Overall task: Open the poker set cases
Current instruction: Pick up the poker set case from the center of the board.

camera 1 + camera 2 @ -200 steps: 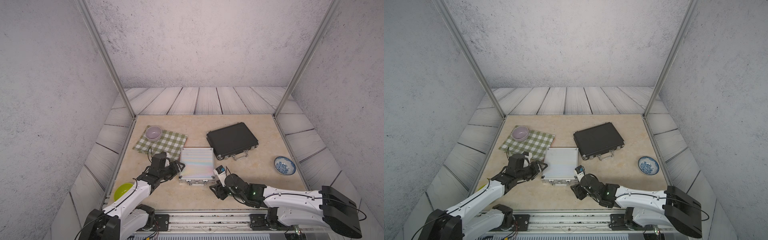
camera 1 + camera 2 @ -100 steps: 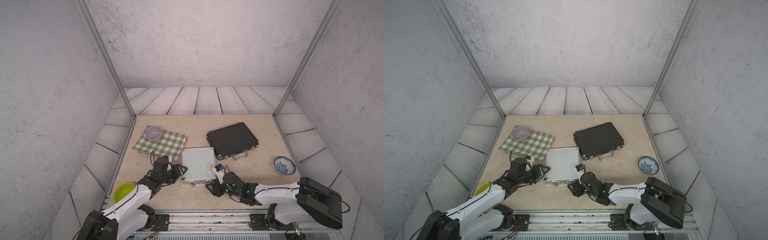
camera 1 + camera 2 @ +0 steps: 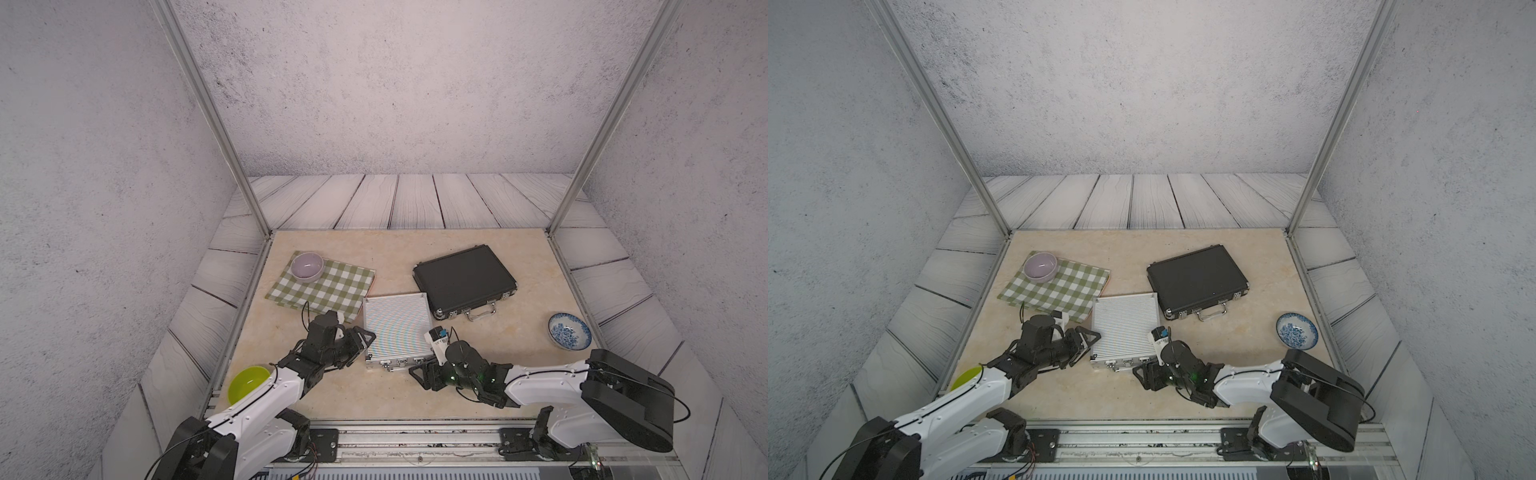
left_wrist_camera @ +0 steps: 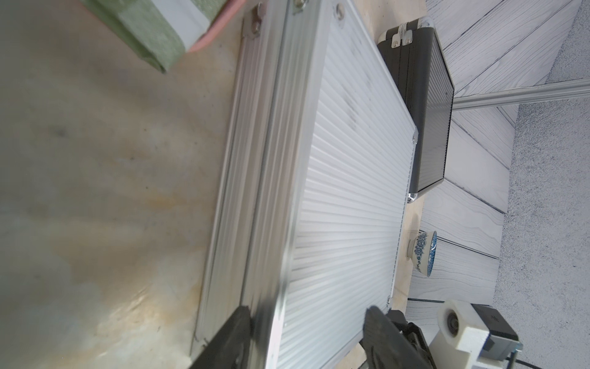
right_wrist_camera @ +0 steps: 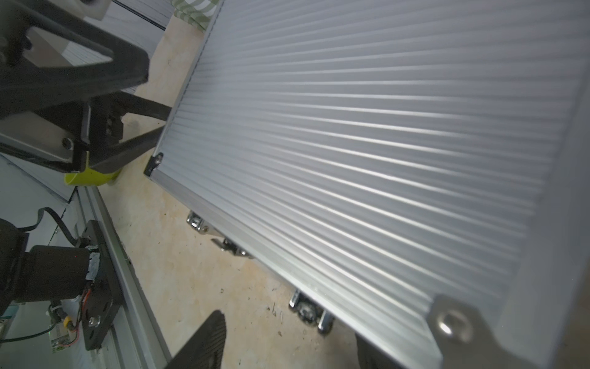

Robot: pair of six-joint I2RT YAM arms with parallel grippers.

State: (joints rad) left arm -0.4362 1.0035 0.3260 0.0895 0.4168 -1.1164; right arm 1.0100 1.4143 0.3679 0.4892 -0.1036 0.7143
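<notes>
The silver ribbed case [image 3: 395, 328] [image 3: 1125, 326] lies shut, its latches [image 5: 306, 311] facing the front edge. Behind it to the right, the black case [image 3: 463, 280] [image 3: 1196, 280] is also shut, handle forward. My left gripper [image 3: 365, 338] [image 4: 306, 338] is open and straddles the silver case's [image 4: 344, 191] left edge near the front corner. One of its fingers [image 4: 230, 338] rests against the side wall and the other hangs over the lid. My right gripper [image 3: 419, 374] [image 5: 287, 351] is open and low on the table at the case's [image 5: 351, 127] front right corner, with a latch between its jaws.
A green checked cloth [image 3: 322, 286] with a lilac bowl [image 3: 306, 266] lies at the back left, touching the silver case's corner. A blue-patterned bowl [image 3: 569, 330] stands at the right. A lime bowl [image 3: 249, 382] sits beside the left arm. The metal rail [image 3: 415, 436] runs along the front.
My left gripper has stayed at the silver case's left edge. My right gripper has moved left along the case's front edge, and its jaws have widened.
</notes>
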